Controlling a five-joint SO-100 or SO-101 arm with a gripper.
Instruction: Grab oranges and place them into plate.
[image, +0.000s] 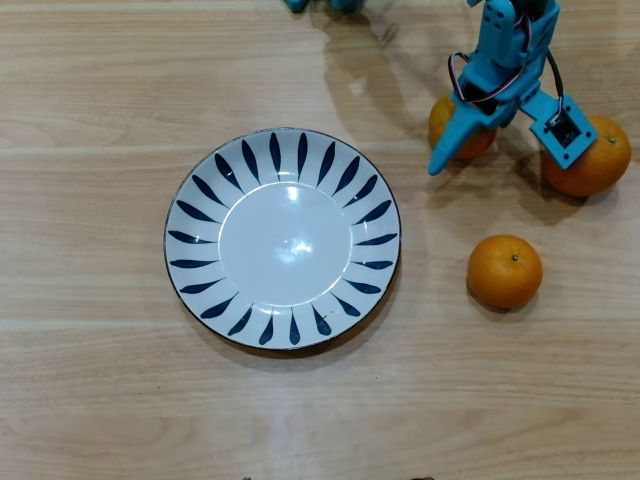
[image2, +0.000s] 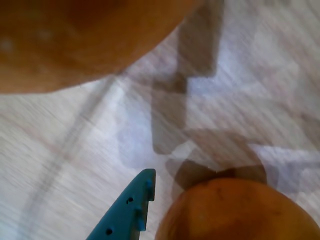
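Observation:
The white plate (image: 283, 150) with dark blue rim strokes lies mid-table with nothing on it. Three oranges sit to its right in the overhead view. One orange (image: 505, 271) rests alone nearest the plate, and the larger orange (image: 600, 160) lies at the far right edge. A third orange (image: 478, 140) is partly covered by my blue gripper (image: 452, 152), which hovers over it and looks open. One finger (image: 438, 162) points down-left past that fruit. In the wrist view this fingertip (image2: 143, 186) stands just left of an orange (image2: 240, 212); another orange (image2: 75, 40) fills the top left. The second finger is hidden.
The wooden table (image: 100, 400) is bare left of and below the plate. The arm's blue body (image: 510, 40) and its wrist camera block (image: 563, 130) reach in from the top right, above the two upper oranges.

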